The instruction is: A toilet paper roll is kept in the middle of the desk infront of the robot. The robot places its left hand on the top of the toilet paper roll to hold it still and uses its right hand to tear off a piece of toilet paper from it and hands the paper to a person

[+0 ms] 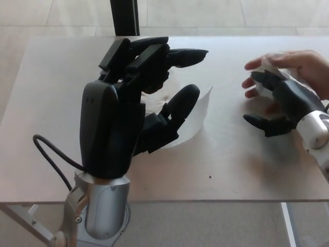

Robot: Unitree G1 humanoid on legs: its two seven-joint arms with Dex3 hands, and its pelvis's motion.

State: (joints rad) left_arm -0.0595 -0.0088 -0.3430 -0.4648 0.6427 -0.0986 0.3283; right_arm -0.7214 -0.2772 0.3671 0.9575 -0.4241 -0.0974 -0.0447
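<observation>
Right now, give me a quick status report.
Left robot hand open above toilet paper roll. Right robot hand meeting person's hand; torn paper there. Nothing obstructing.

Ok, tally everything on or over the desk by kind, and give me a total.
Robot hands: 2, the left hand and the right hand
Person's hands: 1, the person's hand
Toilet paper rolls: 1, the toilet paper roll, mostly hidden under the left hand
Torn paper pieces: 1, the paper piece between the right hand and the person's hand
Total: 5
</observation>
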